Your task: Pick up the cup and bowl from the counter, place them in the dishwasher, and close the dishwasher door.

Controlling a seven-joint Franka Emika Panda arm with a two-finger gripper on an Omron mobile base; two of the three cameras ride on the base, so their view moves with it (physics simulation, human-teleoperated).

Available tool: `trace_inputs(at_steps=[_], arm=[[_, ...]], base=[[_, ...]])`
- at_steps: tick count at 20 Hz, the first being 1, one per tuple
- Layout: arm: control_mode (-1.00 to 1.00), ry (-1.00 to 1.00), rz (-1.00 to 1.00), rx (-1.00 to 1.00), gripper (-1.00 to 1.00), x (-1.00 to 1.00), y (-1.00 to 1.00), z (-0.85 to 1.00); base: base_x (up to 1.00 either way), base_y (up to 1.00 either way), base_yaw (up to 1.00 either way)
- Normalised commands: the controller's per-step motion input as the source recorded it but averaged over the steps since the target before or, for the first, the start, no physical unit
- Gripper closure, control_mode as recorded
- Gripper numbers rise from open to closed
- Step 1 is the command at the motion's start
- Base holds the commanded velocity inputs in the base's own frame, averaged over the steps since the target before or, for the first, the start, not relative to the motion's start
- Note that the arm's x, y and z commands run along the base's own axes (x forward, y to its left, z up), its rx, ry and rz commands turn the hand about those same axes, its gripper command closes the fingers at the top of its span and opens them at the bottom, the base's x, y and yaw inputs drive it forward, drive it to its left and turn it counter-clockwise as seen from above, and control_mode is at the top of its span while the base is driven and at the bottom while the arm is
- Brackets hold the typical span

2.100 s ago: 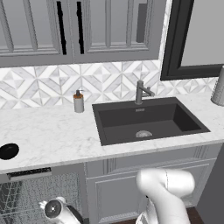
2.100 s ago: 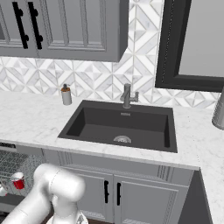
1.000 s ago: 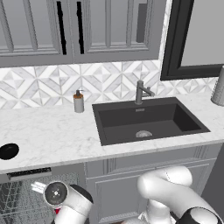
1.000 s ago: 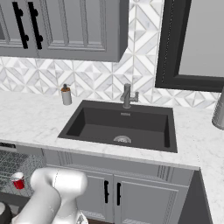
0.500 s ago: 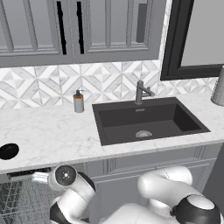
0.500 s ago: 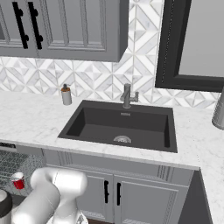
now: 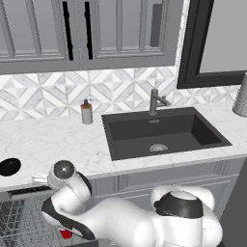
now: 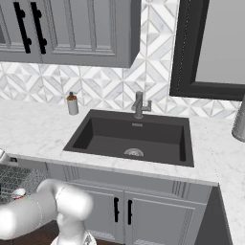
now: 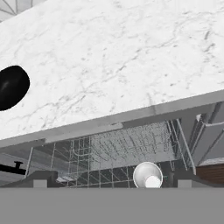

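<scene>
The black bowl sits on the white marble counter near its front edge, at the far left. Below the counter the dishwasher stands with its wire rack showing. The red cup stands upright in that rack, and a sliver of the cup shows under my arm. My gripper is open, its fingertips far apart, above the cup and level with the counter's front edge. The bowl lies up and to the left of it. The dishwasher door is open.
A dark inset sink with a faucet lies right of the dishwasher. A light grey soap dispenser stands at the backsplash. A grey canister is at the far right. Grey cabinet doors sit under the sink.
My hand has risen from low in front of the dishwasher rack to the height of the counter edge. The cup has stayed in the rack and the bowl has not moved.
</scene>
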Motion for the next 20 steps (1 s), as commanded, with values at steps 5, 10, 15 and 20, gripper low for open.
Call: trace_inputs(at_steps=[5,10,15,20], arm=[[-1.00,0.20,0.01,-0.16,-1.00,0.40,0.43,0.33],[-1.00,0.23,0.03,-0.14,-1.00,0.43,0.50,0.05],[-1.00,0.13,0.07,-0.11,-1.00,0.48,0.64,0.00],[-1.00,0.11,0.05,-0.09,-1.00,0.53,0.63,-0.02]], base=[[0.00,0.00,0.00],[0.00,0.00,0.00],[0.00,0.00,0.00],[0.00,0.00,0.00]])
